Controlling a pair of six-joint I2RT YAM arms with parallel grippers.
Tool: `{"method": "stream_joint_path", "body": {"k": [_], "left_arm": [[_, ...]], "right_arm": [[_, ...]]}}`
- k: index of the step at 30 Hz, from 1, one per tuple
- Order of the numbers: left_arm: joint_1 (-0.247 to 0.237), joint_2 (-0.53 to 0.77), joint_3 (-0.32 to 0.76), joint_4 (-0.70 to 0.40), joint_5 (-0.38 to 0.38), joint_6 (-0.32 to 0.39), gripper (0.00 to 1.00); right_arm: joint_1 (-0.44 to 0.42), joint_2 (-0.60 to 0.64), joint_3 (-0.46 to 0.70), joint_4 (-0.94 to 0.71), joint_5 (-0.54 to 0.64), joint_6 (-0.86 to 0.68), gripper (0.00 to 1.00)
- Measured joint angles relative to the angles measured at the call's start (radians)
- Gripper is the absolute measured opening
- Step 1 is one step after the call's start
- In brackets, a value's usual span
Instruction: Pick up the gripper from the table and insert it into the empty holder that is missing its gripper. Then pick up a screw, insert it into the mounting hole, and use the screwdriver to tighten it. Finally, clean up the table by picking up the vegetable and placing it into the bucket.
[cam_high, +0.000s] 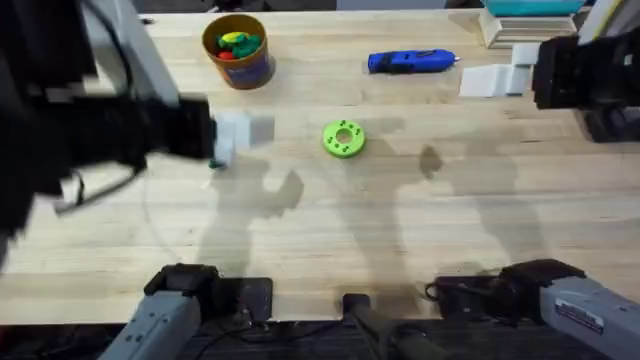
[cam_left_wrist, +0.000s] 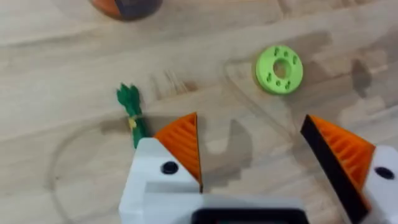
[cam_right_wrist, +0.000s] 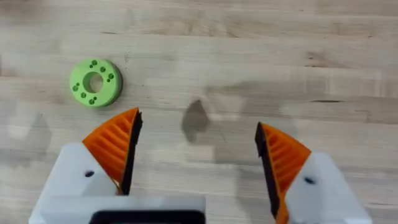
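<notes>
Overhead: left gripper (cam_high: 243, 133) over the left half of the table (cam_high: 400, 240), white fingers pointing right, vegetable (cam_high: 214, 163) peeking out just under it. Bucket (cam_high: 237, 50) at far left-centre with toys inside, screwdriver (cam_high: 411, 62) lying at far centre-right, lime-green disc (cam_high: 343, 139) mid-table. Right gripper (cam_high: 495, 80) at far right, near the screwdriver tip.
Left wrist: jaws wide open, nothing held, orange pads (cam_left_wrist: 183, 144) above bare wood. Vegetable (cam_left_wrist: 132, 118) lies just beside one fingertip, outside the gap; disc (cam_left_wrist: 279, 69) farther off, bucket (cam_left_wrist: 124, 6) at the edge.
Right wrist: right gripper (cam_right_wrist: 198, 149) jaws wide open, empty, over bare table; disc (cam_right_wrist: 95, 83) off to one side
</notes>
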Motion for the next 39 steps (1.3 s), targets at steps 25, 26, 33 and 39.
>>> {"method": "stream_joint_path", "body": {"k": [25,26,33,39], "left_arm": [[0.000,0.669,0.128,-0.067,-0.324,0.016,0.985],[0.000,0.737,0.128,-0.049,-0.347,0.013,0.985],[0.021,0.878,0.130,0.036,-0.389,-0.053,0.798],[0.078,0.886,0.132,0.045,-0.401,-0.066,0.026]], "right_arm": [[0.000,0.021,0.000,-0.067,0.000,-0.061,0.994],[0.000,0.028,0.000,-0.068,0.000,-0.061,0.994],[0.000,0.029,0.000,-0.070,0.000,-0.061,0.994],[0.000,0.029,0.000,-0.068,0.000,-0.061,0.994]]}}
